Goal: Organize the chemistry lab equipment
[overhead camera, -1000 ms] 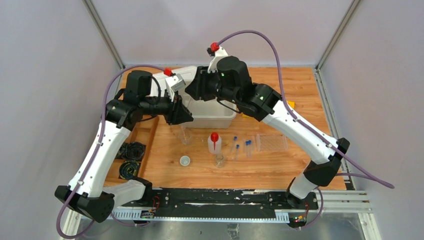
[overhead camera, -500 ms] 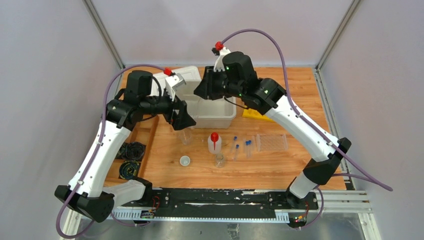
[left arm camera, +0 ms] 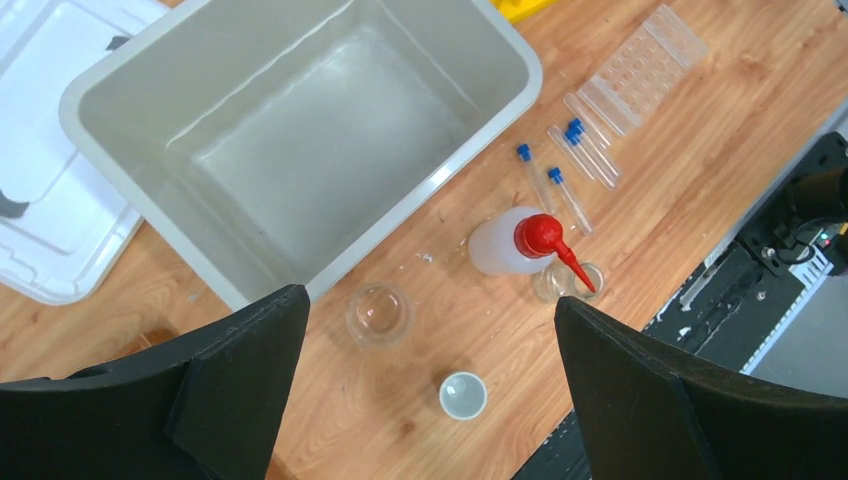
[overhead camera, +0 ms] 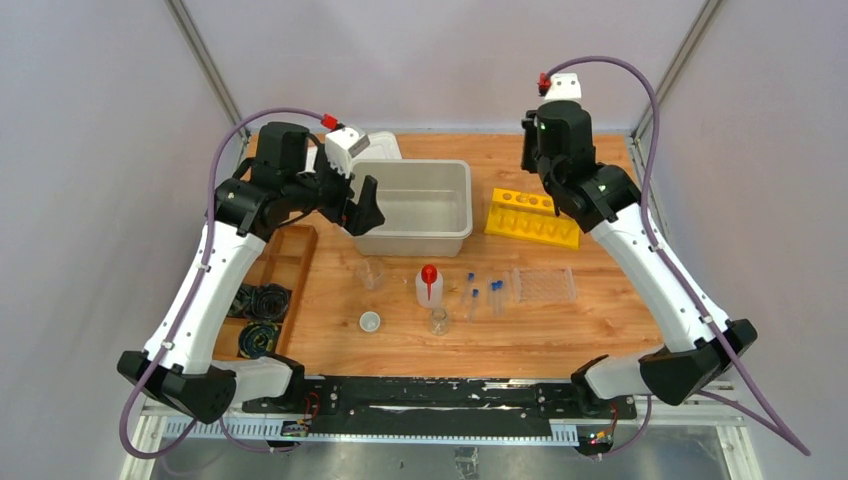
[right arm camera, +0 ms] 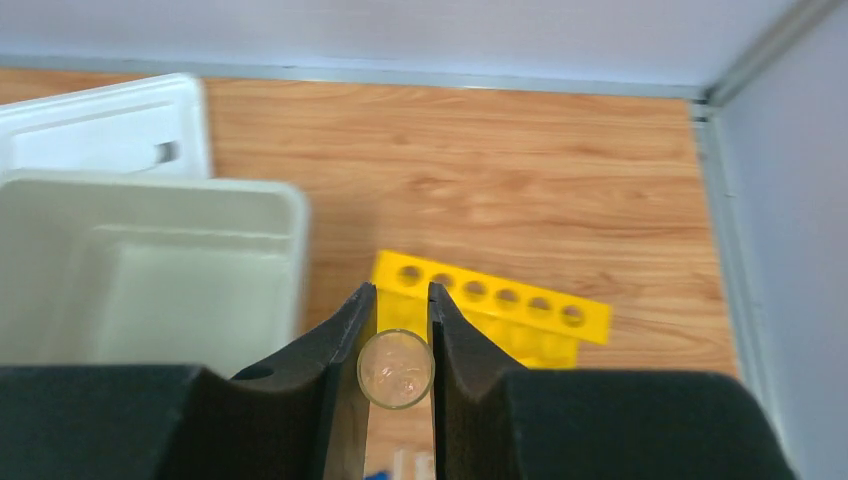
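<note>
Right claw (right arm camera: 400,292) pinches a clear tube (right arm camera: 396,368), seen end-on at the lower centre of its view. The smooth glass could slip or tilt and miss a hole in the yellow rack (right arm camera: 500,312) above it in frame. My left claw (left arm camera: 428,295) gapes wide and empty over the squeeze bottle (left arm camera: 500,245) and beaker (left arm camera: 378,314). A careless drop could topple them against the grey bin (left arm camera: 140,120).
</note>
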{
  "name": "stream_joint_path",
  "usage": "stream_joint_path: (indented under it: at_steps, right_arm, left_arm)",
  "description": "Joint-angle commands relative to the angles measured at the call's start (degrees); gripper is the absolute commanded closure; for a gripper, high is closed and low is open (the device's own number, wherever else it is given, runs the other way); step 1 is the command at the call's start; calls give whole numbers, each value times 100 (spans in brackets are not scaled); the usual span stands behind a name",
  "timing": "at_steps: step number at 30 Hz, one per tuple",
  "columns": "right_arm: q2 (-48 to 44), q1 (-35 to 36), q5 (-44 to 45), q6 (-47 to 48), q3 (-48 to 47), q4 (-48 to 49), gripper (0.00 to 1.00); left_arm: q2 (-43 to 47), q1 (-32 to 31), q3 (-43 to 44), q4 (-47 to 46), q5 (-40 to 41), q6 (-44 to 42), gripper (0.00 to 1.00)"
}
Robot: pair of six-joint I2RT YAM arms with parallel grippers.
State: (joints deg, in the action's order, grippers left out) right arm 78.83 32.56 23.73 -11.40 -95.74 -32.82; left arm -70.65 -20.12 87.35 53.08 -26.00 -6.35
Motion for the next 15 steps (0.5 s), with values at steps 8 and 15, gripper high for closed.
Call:
stream_joint_path:
  at_steps: [8, 15]
  right_arm:
    - [-397, -1013, 843, 1252, 2189, 3063, 100]
    - [-35, -1310, 452, 680, 2446, 3233, 100]
  left_arm:
    - [-72, 94, 111, 314, 521, 213, 0]
    - [-65, 105, 49, 382, 539, 161, 0]
